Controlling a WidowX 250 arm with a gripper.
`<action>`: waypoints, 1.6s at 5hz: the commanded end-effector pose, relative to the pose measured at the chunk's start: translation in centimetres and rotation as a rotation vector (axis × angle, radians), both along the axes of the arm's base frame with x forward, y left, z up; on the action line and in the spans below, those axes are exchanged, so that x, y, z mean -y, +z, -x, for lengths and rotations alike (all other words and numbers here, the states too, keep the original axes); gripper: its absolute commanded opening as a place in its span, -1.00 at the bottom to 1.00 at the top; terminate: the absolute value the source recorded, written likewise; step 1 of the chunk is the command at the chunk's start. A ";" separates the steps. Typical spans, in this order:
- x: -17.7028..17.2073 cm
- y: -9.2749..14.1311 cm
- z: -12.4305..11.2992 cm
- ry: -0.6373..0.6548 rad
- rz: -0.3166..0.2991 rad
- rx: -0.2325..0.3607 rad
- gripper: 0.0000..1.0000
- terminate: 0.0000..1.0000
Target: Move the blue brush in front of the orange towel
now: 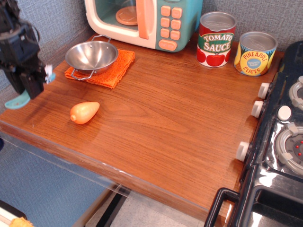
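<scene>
My black gripper (28, 85) hangs over the table's left edge, shut on the blue brush (18, 100). The brush's teal flared handle sticks out lower left of the fingers and its white bristles show at the right, near the fingers' upper side. The brush is held above the wood, left of and a little nearer than the orange towel (116, 68). The towel lies at the back left with a steel bowl (91, 55) standing on it.
An orange-yellow egg-shaped toy (84, 112) lies on the wooden table (165, 123) in front of the towel. A toy microwave (144, 21), a tomato sauce can (216, 39) and a pineapple can (255, 53) stand along the back. A black toy stove (279, 142) is at the right.
</scene>
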State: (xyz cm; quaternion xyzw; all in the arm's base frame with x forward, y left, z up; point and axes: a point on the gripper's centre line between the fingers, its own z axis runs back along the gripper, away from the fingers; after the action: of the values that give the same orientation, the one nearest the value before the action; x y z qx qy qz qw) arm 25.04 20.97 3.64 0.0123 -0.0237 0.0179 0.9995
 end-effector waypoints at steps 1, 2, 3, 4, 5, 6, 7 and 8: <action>-0.9 -1.8 -0.4 0.010 -0.047 -0.053 -1.00 -1.00; -0.6 -2.0 -0.6 -0.003 -0.032 -0.057 1.00 -1.00; -0.1 -0.3 -0.5 -0.037 0.000 -0.001 1.00 -1.00; 0.6 3.3 -0.1 -0.057 0.017 0.108 1.00 -1.00; 1.4 6.2 0.4 -0.055 0.003 0.187 1.00 -1.00; 2.4 6.7 0.2 -0.070 -0.018 0.176 1.00 -1.00; 3.0 6.6 -0.4 -0.073 -0.023 0.163 1.00 -1.00; 3.4 6.3 -1.0 -0.054 -0.034 0.130 1.00 -1.00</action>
State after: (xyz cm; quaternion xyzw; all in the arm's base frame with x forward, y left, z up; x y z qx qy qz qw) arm 26.18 17.33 8.49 0.0150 -0.0729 -0.0070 0.9972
